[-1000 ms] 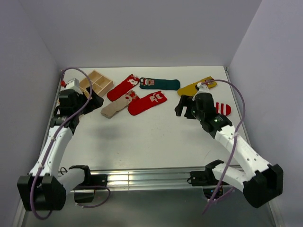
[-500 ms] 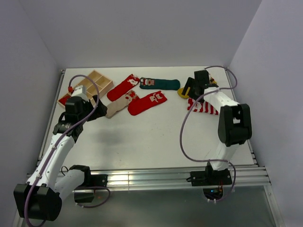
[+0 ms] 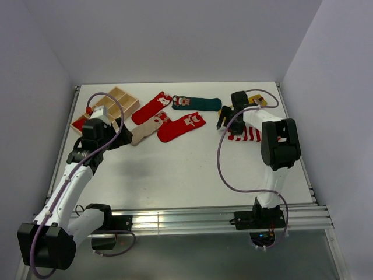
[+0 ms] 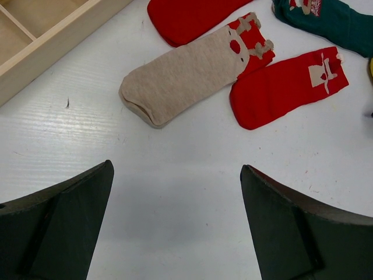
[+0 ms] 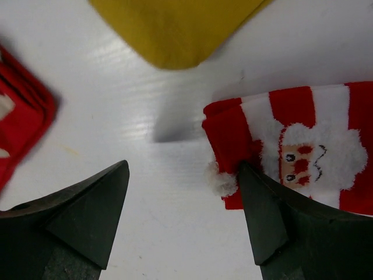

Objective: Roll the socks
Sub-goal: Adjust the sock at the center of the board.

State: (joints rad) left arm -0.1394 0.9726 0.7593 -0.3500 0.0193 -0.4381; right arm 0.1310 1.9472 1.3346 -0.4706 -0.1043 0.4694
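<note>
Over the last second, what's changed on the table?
The right arm reached down. Its right tool now sits low at the striped sock's cuff, slightly narrower but open, gripping nothing. The left tool, open, eased off the tray toward the beige sock. The socks and tray lie unmoved, as far as visible.

White arm links point(image 3: 70, 181), black joints point(image 3: 280, 143), looping purple cables point(image 3: 218, 154), dark wedge-shaped tool fingers point(image 4: 58, 227)

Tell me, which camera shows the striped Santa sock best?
The right wrist view: the striped sock lies close, Santa face plain. The top view shows it small, half hidden by the right arm. The left wrist view misses it.
</note>
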